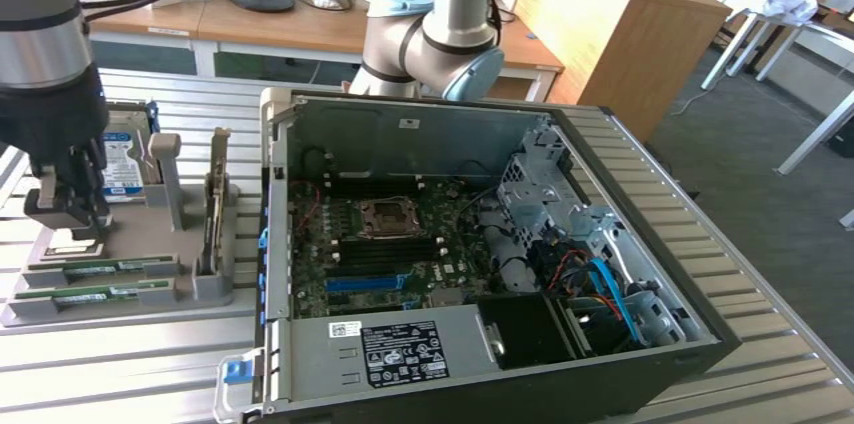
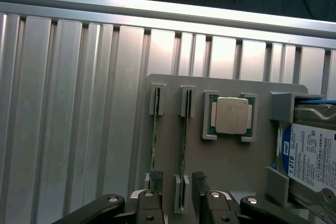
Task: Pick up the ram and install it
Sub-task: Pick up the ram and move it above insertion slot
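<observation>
**Tool (image 2: 178, 203) apart over the ram (image 2: 184, 145)**

The ram stands edgewise in a grey holder (image 2: 231, 166) on the ribbed metal surface (image 1: 120, 364), beside the open computer case (image 1: 534, 244). Wooden desks (image 1: 307, 29) stand behind.

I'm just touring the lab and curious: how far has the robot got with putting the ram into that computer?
Done: nothing yet. Both ram sticks sit in the grey holder. In hand: the gripper hangs open over the holder, holding nothing. Left: lifting a stick and seating it on the motherboard in the open computer case, whose slots look empty.
</observation>
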Action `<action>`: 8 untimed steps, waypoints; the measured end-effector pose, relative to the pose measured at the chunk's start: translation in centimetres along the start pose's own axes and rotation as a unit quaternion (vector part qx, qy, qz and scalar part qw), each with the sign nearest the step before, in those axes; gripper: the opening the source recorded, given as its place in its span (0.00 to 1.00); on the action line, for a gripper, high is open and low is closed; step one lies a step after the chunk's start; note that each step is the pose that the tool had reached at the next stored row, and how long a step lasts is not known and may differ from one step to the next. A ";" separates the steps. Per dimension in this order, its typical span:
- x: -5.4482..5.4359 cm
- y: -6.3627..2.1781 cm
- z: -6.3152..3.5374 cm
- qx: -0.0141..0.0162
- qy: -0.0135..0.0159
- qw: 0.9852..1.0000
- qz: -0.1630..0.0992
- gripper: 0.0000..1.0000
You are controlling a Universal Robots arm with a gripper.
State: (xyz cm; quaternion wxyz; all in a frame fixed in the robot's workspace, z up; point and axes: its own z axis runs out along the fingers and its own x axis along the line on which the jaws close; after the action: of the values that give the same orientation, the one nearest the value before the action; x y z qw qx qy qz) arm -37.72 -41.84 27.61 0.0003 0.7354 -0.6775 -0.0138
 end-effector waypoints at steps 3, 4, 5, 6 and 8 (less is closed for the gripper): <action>0.0 -0.01 0.37 0.000 0.000 1.000 0.000 0.36; 0.0 -0.01 0.49 0.000 0.000 1.000 0.000 0.36; 0.0 -0.01 0.59 0.000 0.000 1.000 0.000 0.36; 0.0 -0.01 0.71 0.000 0.000 1.000 0.000 0.36; 0.0 -0.02 0.94 0.000 0.000 1.000 0.000 0.36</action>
State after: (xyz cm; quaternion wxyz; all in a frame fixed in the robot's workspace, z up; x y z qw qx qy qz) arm -37.72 -41.84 26.67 0.0004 0.7356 -0.6772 -0.0138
